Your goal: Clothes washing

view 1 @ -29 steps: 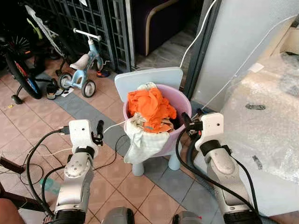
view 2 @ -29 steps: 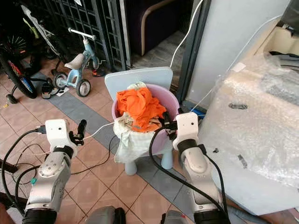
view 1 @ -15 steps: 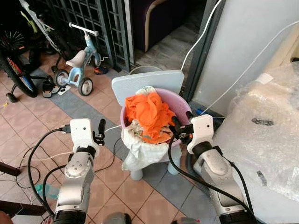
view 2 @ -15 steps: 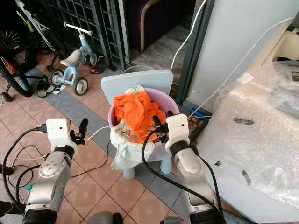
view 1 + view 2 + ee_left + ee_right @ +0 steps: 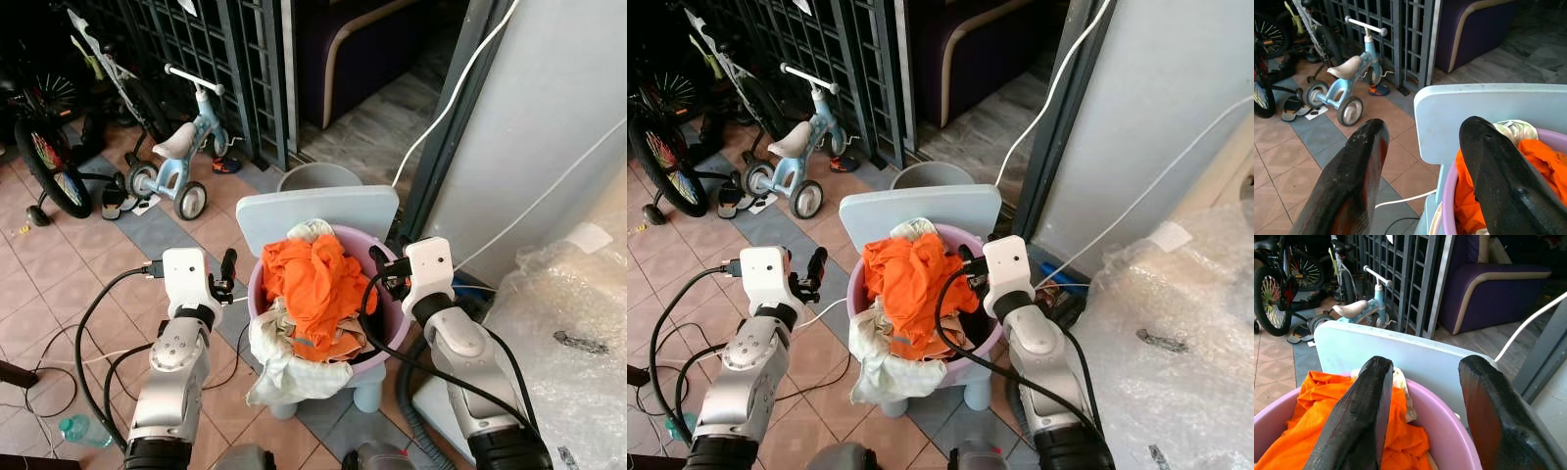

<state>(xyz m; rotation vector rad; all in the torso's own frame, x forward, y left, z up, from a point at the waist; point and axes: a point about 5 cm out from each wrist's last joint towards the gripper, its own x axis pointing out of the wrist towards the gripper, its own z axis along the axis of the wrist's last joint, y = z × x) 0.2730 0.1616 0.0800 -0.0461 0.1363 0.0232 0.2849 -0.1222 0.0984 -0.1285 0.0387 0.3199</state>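
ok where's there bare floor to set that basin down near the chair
Bare tiles lie between the small chair and the tricycle, and more beside the left gripper, though a white cable crosses there. The right side is crowded: the bubble-wrapped bulk, hose and cords. The purple basin brims with orange clothes.

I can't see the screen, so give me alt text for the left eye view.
A pink basin heaped with orange clothes sits on a pale blue child's chair, the left gripper and right gripper open either side. Behind stands a tricycle.
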